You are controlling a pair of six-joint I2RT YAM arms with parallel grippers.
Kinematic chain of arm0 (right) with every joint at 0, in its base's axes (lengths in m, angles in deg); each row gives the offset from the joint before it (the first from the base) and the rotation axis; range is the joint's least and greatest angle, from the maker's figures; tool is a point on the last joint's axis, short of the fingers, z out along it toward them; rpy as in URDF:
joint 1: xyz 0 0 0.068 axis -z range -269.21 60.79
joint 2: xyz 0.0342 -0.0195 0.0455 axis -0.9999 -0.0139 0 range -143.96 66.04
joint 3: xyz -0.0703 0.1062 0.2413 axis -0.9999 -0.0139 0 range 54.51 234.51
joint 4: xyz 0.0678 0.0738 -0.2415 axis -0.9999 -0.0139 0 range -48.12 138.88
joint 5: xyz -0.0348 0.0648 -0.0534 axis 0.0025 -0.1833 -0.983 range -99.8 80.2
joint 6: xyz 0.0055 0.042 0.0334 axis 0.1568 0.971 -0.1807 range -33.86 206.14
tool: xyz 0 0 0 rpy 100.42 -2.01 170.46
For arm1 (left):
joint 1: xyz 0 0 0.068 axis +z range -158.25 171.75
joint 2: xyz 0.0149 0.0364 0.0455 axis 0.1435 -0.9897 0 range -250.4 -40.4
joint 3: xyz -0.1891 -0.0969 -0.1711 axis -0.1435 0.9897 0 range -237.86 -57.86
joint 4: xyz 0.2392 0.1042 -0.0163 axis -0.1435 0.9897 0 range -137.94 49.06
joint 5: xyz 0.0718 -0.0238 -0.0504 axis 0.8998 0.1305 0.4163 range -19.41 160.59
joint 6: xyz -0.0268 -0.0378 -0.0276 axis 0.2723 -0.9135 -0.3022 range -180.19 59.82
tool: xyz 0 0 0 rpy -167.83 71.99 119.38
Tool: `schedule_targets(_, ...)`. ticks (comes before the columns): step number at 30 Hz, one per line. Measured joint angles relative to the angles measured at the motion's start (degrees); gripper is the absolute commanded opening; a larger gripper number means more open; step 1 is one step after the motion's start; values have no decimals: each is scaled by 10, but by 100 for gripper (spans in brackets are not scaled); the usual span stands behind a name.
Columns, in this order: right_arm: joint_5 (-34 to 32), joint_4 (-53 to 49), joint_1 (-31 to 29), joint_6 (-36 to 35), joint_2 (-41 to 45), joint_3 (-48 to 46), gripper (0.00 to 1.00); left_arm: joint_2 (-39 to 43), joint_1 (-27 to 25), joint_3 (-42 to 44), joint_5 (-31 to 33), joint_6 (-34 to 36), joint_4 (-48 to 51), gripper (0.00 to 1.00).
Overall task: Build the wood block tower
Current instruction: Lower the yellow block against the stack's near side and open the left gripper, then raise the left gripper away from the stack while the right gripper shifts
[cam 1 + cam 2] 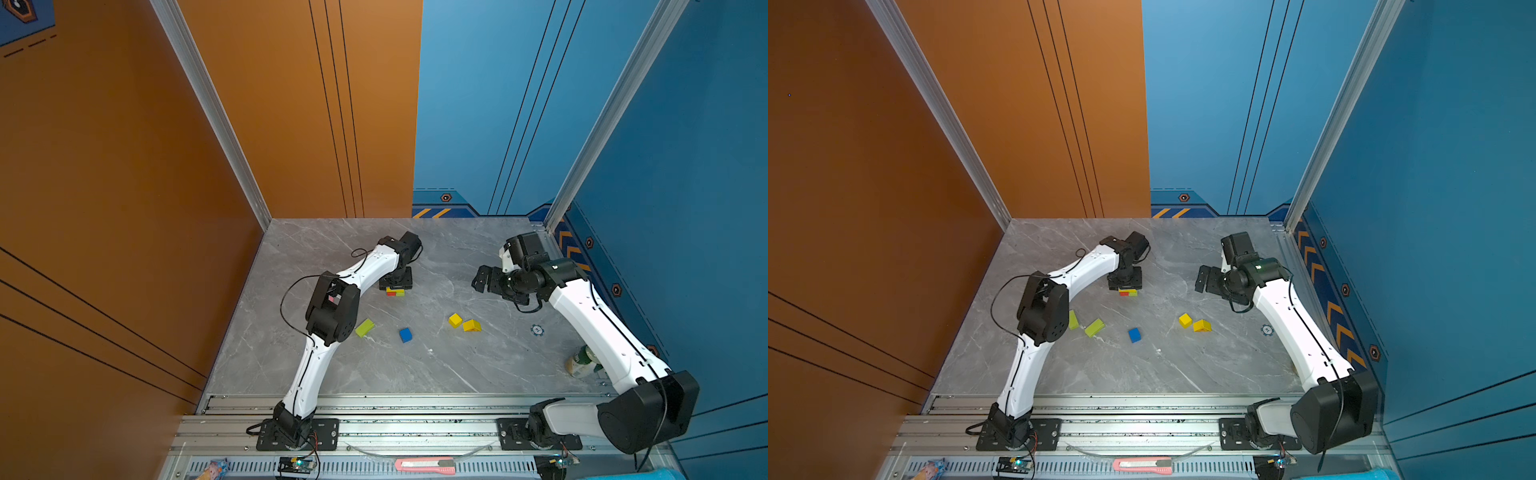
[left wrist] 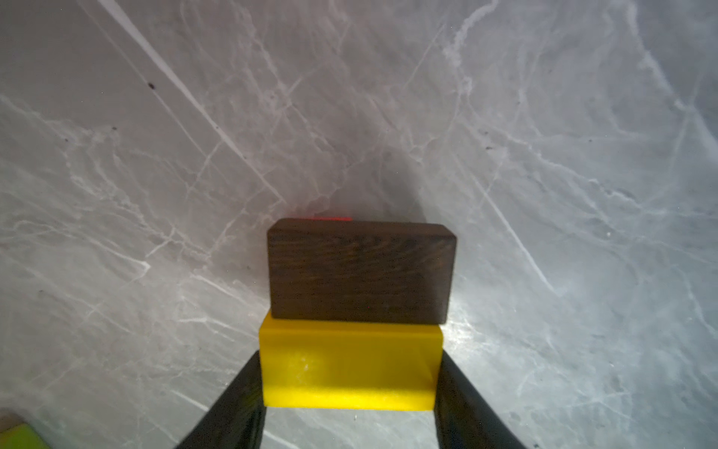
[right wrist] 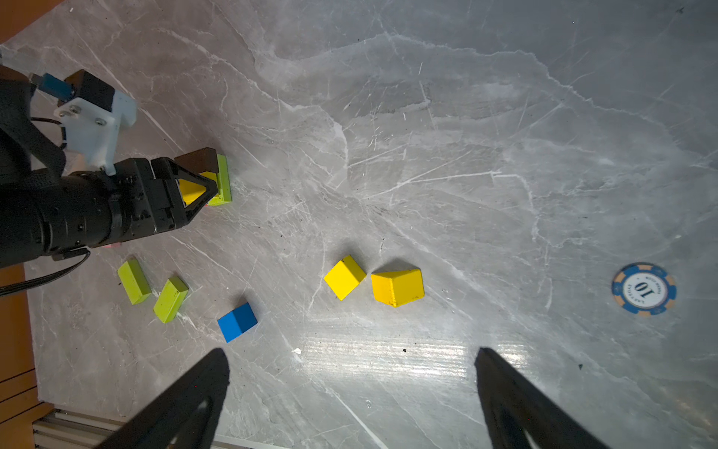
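A blue-and-tan round poker chip (image 3: 643, 289) marked "10" lay well apart from the yellow triangular wooden prism (image 3: 397, 287), while the left gripper (image 2: 349, 359) clasped a yellow wooden bar (image 2: 349, 373) beside a dark brown wooden bar (image 2: 361, 272) atop the low tower (image 1: 395, 292), largely masked from above by that arm; the right gripper (image 3: 351, 353) hung wide open.

"10" on poker chip (image 3: 643, 289) (blue-rimmed)

Desk (image 1: 415, 374): grey marble-pattern surface, white veins. Orange wall (image 1: 104, 166) covers the left side and part of the rear; blue wall (image 1: 478, 104) covers the remaining rear and the right side. Aluminium posts (image 1: 206, 104) stand at both rear corners. Aluminium rails (image 1: 415, 432) border the desk's front edge.
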Motion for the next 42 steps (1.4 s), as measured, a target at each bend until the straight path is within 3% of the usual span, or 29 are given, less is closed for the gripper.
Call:
schedule_targets(10, 10, -1, 10, -9, 0, -4, 100, -11, 0, -17, 0, -5, 18, 47)
schedule_targets(19, 14, -1, 16, -9, 0, -4, 100, -13, 0, -24, 0, -10, 33, 74)
schedule_targets(42, 30, 0, 26, -14, 0, -19, 100, -8, -1, -58, 0, -9, 61, 78)
